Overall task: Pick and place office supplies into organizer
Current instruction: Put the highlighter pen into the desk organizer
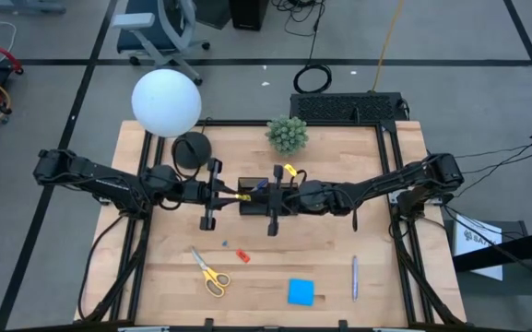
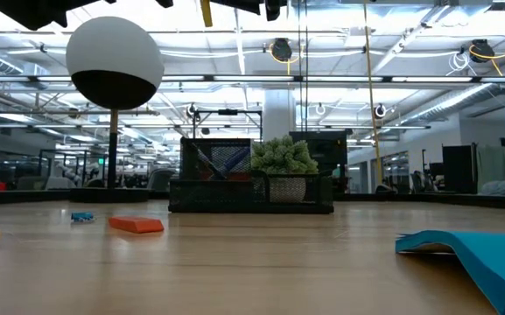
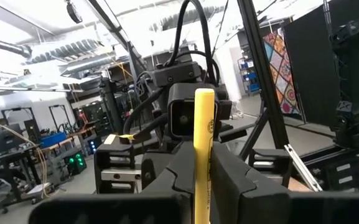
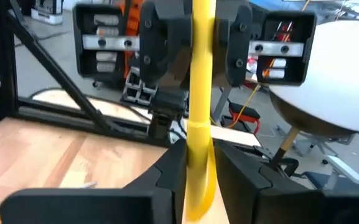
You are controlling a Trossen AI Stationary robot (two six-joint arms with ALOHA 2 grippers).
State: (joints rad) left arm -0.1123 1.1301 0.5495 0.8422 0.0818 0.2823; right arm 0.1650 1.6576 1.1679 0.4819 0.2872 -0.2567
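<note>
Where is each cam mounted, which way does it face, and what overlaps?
High: above the table, straight down; both arms meet over the organizer.
Low: table-top level, facing the room; sees organizer, orange piece; arms only at top edge.
Left wrist: faces the right arm; own jaws shut on the yellow marker.
Right wrist: faces the left arm; same yellow marker between its jaws.
Shared: both wrist views show the marker.

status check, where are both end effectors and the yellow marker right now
Left end effector shut on slim yellow marker, mid-air above black compartment organizer. Right end effector facing it, fingers alongside same marker. Nothing blocking.
</note>
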